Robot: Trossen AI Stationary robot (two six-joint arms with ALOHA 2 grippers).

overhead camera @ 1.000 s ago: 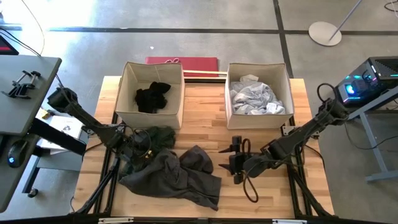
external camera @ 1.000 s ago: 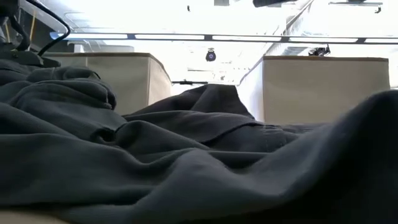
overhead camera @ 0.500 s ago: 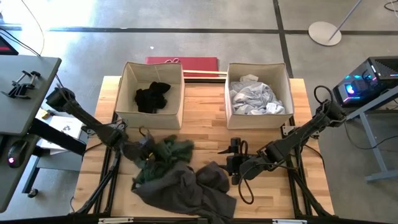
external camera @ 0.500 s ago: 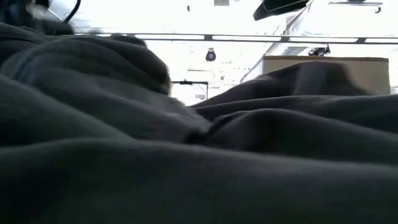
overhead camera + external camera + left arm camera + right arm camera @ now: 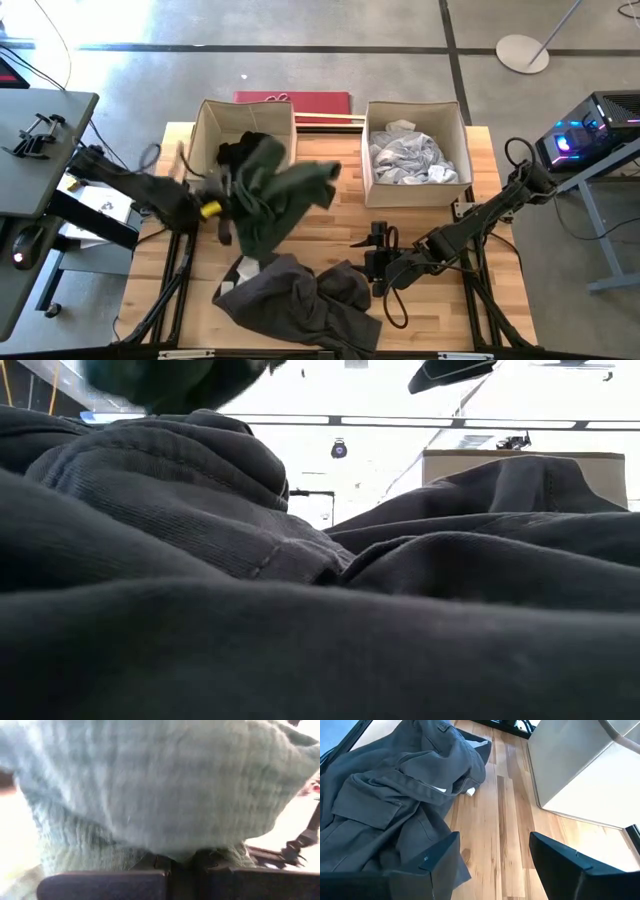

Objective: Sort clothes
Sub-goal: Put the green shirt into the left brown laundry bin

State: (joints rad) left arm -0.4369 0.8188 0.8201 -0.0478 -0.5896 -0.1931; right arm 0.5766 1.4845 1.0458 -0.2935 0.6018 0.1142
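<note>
The left gripper (image 5: 222, 195) was clamped on the dark green garment (image 5: 272, 190), which hung from its fingers above the table (image 5: 330, 165), draped to the right just in front of the left beige box (image 5: 212, 178). The charcoal grey garment (image 5: 300, 300) lay crumpled at the table's near edge. The right gripper (image 5: 377, 262) rested near the table's middle, just right of that garment, fingers (image 5: 432, 857) apart and holding nothing. Light clothes (image 5: 410, 158) filled the right beige box (image 5: 415, 193); a small black garment (image 5: 232, 152) lay in the left one.
</note>
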